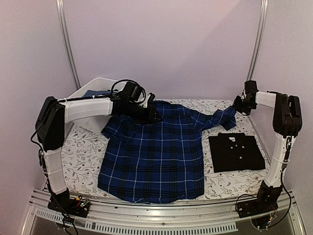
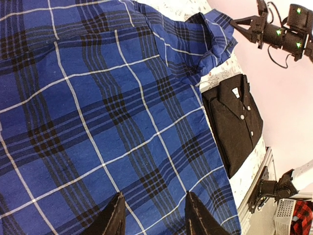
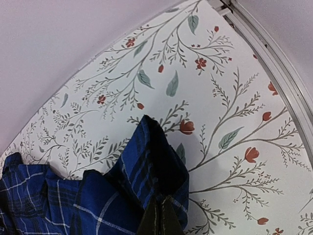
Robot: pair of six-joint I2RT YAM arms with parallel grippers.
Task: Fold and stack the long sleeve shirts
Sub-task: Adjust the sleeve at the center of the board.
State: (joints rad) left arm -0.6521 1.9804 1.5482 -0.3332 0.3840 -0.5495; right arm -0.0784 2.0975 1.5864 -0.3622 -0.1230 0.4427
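Observation:
The navy-and-blue plaid long sleeve shirt (image 1: 151,156) lies spread flat across the middle of the table, its right sleeve stretched toward the back right. My right gripper (image 1: 239,105) is shut on that sleeve's end (image 3: 146,161), which hangs a little above the floral cloth; its fingertips (image 3: 159,218) pinch the fabric. My left gripper (image 1: 151,115) hovers by the collar area, open, with plaid cloth (image 2: 98,107) below its fingers (image 2: 115,218) and nothing between them. The plain black shirt (image 1: 236,152) lies folded at the right, apart from the plaid one, and also shows in the left wrist view (image 2: 237,122).
A floral tablecloth (image 1: 83,156) covers the table. A white bin (image 1: 98,84) with blue patterned cloth inside stands at the back left. A metal rail (image 3: 274,63) runs along the table's right edge, and walls close in behind.

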